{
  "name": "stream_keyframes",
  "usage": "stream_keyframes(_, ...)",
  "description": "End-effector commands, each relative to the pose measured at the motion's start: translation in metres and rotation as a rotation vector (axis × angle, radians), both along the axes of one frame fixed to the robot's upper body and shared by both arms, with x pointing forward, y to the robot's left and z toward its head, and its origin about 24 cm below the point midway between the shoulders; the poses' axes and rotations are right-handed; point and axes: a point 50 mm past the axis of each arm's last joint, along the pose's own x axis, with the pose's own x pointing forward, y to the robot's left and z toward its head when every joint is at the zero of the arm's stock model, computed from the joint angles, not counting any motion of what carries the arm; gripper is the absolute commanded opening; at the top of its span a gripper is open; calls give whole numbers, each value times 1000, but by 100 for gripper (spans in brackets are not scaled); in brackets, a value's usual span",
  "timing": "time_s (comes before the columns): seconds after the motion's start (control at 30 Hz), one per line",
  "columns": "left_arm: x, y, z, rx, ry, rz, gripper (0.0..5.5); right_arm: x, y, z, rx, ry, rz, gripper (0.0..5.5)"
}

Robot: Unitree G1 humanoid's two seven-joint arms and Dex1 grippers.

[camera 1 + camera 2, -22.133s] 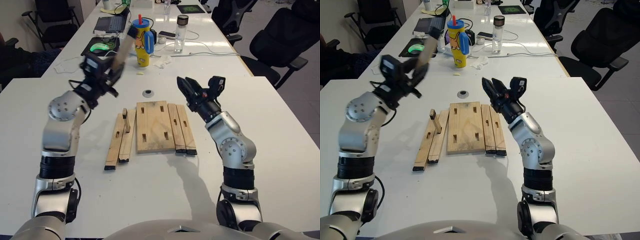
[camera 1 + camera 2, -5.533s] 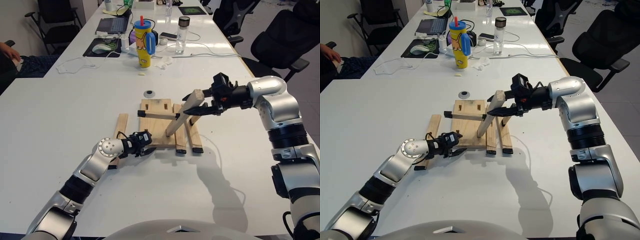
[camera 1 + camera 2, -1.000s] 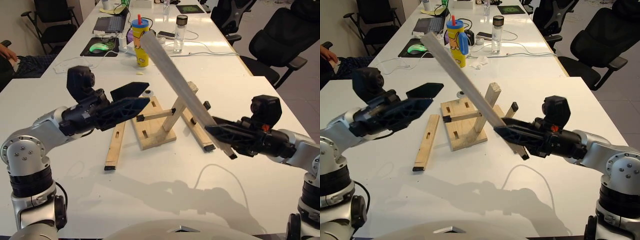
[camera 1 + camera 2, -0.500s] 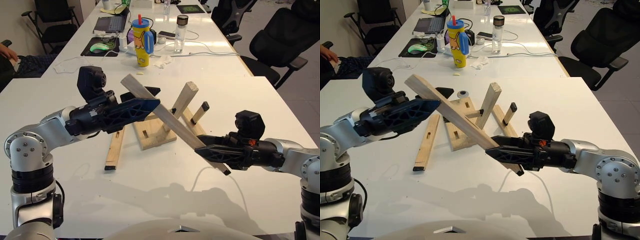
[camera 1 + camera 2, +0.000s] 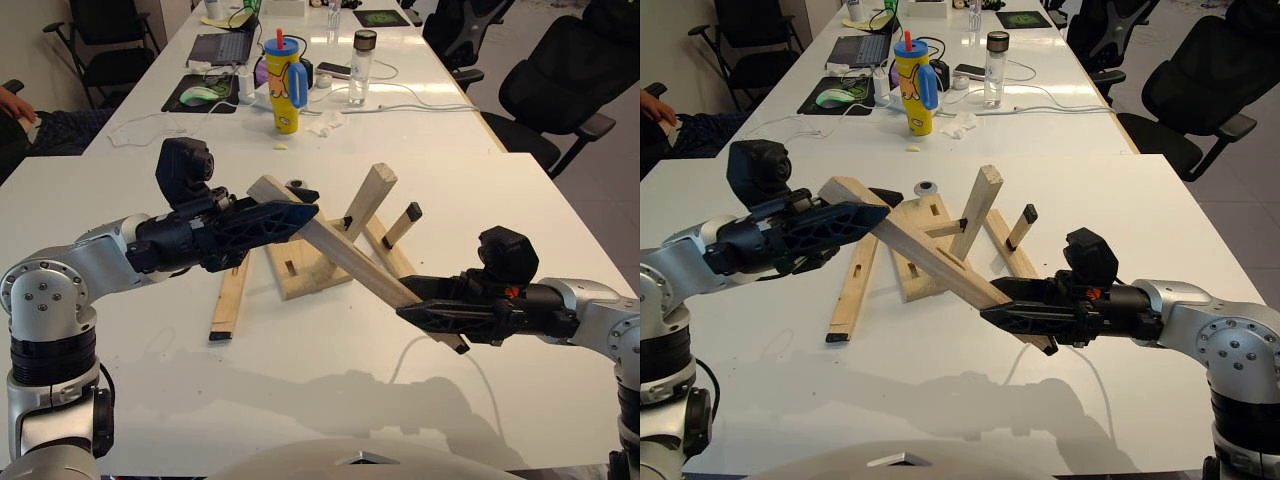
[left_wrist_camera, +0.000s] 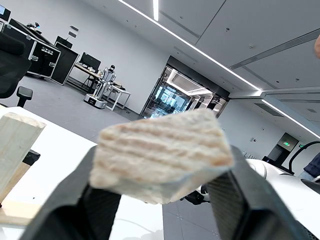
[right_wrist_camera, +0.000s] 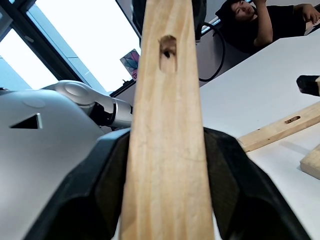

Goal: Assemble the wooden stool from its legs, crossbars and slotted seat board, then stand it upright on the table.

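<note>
The stool is, by my reckoning, less than half built. The pale slotted seat board (image 5: 297, 277) sits tilted on the white tabletop (image 5: 300, 400) with one light wooden leg (image 5: 371, 195) rising from it at a slant and a thin crossbar (image 5: 940, 228) attached to that leg. Another slotted leg (image 5: 230, 295) lies flat just to the board's left, and a black-tipped piece (image 5: 403, 222) sticks up behind. Fitting the remaining legs and bars, then turning the stool upright, is all to come.

I have the long pale wooden leg (image 5: 345, 262) carried in the air between both arms, above and in front of the board. My left hand (image 5: 303, 202) is clamped on its upper end and my right hand (image 5: 415, 300) is closed around its lower part. Its long axis runs diagonally: high and farther away at my left, dropping nearer toward my right, with the dark-capped foot still well above the tabletop.
</note>
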Motion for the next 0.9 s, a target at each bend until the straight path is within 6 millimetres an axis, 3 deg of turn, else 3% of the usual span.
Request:
stream_keyframes(0.03,-1,0,-3,46,5,-14,205,1,0,-1,-33,-26,0,205)
stream_keyframes(0.23,-1,4,-12,98,21,-1,204,12,-2,-3,-36,-37,-59,205)
stream_keyframes(0.27,-1,7,-13,105,21,15,204,13,-2,-4,-35,-28,-70,234)
stream_keyframes(0.5,3,57,-18,228,25,211,203,13,-1,-22,-114,-3,-147,339)
stream_keyframes(0.6,5,79,-16,289,9,285,203,11,10,-33,-184,-61,-168,383)
stream_keyframes(0.7,11,92,-17,386,-18,329,203,16,26,-56,-328,-188,-215,387)
stream_keyframes(0.9,21,101,-7,449,-107,354,203,36,55,-77,-440,-455,-255,387)
